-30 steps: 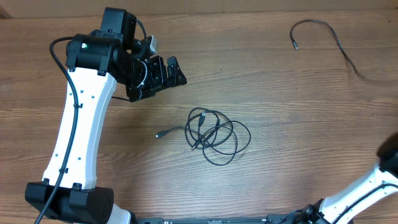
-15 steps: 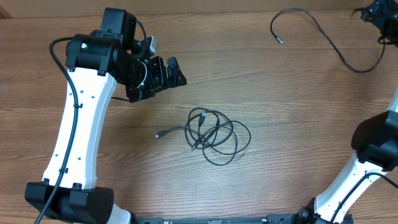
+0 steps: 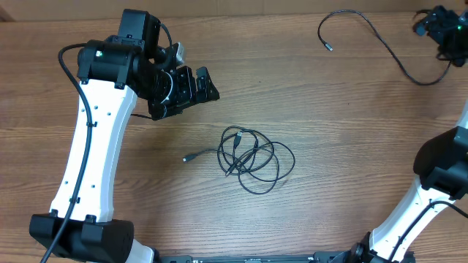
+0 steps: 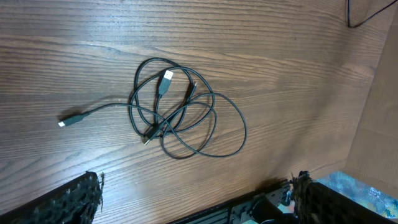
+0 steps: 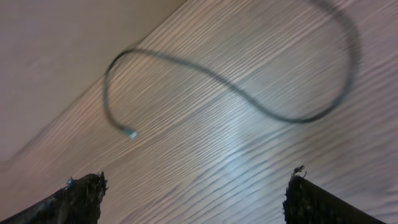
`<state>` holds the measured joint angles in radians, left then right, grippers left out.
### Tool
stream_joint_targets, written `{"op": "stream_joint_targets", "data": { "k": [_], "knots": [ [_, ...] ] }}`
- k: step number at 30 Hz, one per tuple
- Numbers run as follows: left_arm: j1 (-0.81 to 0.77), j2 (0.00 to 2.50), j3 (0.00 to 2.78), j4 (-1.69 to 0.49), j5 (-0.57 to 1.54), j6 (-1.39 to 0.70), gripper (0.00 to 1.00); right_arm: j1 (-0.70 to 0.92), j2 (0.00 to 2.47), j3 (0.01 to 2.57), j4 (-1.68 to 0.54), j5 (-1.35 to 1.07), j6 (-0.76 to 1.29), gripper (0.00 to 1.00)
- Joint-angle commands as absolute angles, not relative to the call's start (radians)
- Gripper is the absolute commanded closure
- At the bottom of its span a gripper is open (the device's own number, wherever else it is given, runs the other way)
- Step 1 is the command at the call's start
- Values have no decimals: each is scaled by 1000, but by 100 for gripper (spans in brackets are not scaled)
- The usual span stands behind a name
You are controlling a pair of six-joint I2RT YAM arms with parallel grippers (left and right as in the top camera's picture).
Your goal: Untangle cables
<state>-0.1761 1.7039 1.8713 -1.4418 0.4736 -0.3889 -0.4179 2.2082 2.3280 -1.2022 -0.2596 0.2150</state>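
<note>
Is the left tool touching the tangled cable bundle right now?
Apart. The overhead view shows bare table between the left tool and the cable bundle; the left wrist view agrees.

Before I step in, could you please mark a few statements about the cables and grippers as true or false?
1. A tangled bundle of cables lies near the middle of the table. True.
2. The left gripper is shut on that bundle. False: it is open, empty and apart from it.
3. One loose cable lies alone toward the far right corner. True.
4. The right gripper grips the loose cable. False: its fingers are open with nothing between them.
</note>
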Motion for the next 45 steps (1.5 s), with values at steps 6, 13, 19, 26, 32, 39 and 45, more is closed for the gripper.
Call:
{"op": "stream_joint_targets", "data": {
  "k": [6,13,19,26,32,39,45],
  "knots": [
    [-178,1702,1886,-1435,467,-370,0,-319,2234,2259,-1225,-361,160,7],
    [-178,1702,1886,-1435,465,-370,0,-250,2234,2244,-1230,-361,123,2],
    [-178,1702,1886,-1427,410,-371,0,-213,2226,2247,-1319,-372,130,0],
    [-175,1702,1886,-1417,411,-374,0,-208,2099,2247,-1435,-373,160,0],
    [-174,1687,1886,-1430,429,-370,0,-200,1914,2247,-1576,-372,163,0],
    [-174,1563,1886,-1473,321,-408,0,-150,1734,2234,-1694,-372,163,0],
    [-174,1447,1886,-1606,140,-475,1,-27,1610,2120,-1694,-333,195,0]
  ]
}}
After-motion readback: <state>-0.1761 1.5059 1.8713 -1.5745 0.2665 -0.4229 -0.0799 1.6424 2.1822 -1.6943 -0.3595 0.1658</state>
